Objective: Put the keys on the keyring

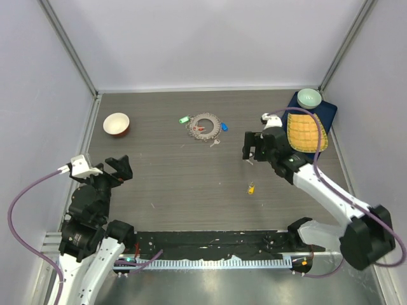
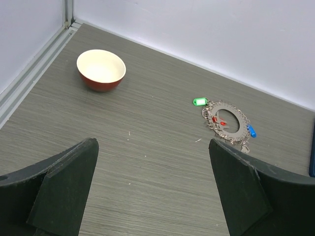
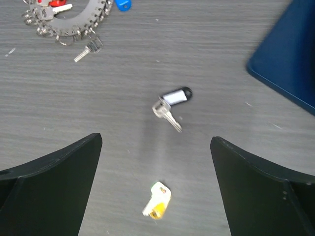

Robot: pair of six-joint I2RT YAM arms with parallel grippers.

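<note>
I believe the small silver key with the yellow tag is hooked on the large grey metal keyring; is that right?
No: the small silver key with the yellow tag lies loose, apart from the large grey metal keyring; the right wrist view shows it.

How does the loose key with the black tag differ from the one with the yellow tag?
Tag: the small silver key with a black tag has a dark fob with a pale label; the small key with a yellow tag has a yellow one.
Blade: the black-tagged key's silver blade shows plainly; the yellow-tagged key's metal is hard to make out.
Place: the black-tagged key lies nearer the grey metal keyring.
Both lie loose on the table, off the ring.
</note>
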